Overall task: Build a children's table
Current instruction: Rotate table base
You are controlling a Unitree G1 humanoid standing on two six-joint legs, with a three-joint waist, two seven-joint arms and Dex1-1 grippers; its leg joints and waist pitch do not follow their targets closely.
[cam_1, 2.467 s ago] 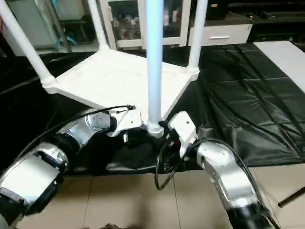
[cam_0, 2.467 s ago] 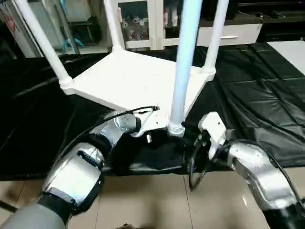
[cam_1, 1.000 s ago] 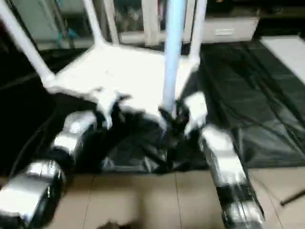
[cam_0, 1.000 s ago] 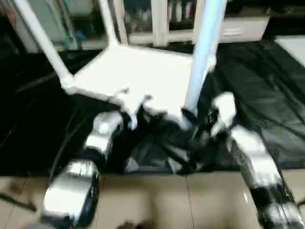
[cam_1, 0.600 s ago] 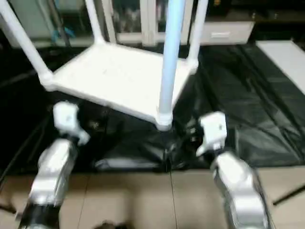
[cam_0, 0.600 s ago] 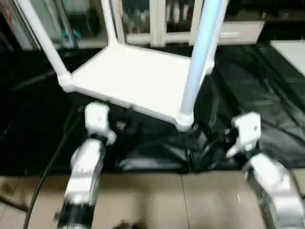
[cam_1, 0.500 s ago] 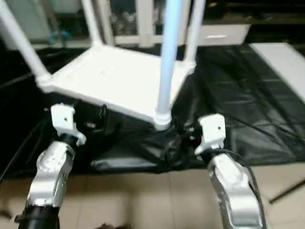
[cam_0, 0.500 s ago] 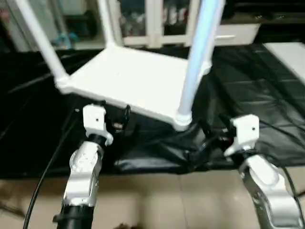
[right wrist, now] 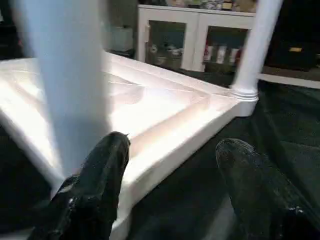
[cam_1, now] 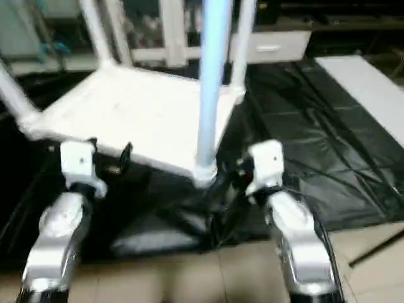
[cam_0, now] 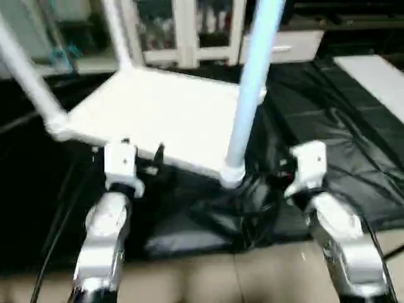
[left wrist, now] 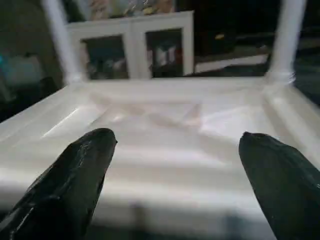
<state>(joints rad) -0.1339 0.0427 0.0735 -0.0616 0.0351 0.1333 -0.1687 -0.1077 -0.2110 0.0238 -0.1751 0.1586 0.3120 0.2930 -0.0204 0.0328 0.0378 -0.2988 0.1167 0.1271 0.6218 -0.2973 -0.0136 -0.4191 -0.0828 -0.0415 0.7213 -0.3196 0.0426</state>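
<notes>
The children's table stands upside down on a black sheet, its white top [cam_0: 164, 113] flat and its legs pointing up. The near leg [cam_0: 249, 88] rises from the corner socket closest to me, another leg [cam_0: 28, 76] stands at the left corner, and two more [cam_1: 243, 38] stand at the back. My left gripper [cam_0: 142, 154] hovers open just short of the top's near edge, holding nothing. My right gripper [right wrist: 175, 141] is open too, beside the near leg's socket and not touching it. The left wrist view looks between its fingers [left wrist: 80, 170] across the ribbed underside [left wrist: 165, 125].
The black sheet [cam_0: 328, 126] covers a raised surface under and around the table and bunches up at its near edge [cam_0: 208, 221]. Beige tiles [cam_0: 208, 278] lie in front. A white glass-door cabinet [cam_0: 183, 31] stands behind. A white panel [cam_0: 375, 69] lies at the far right.
Both grippers have drawn back from the table's near edge and the near leg's socket, and now stand apart from them. The table has turned a little. The camera has shifted.
</notes>
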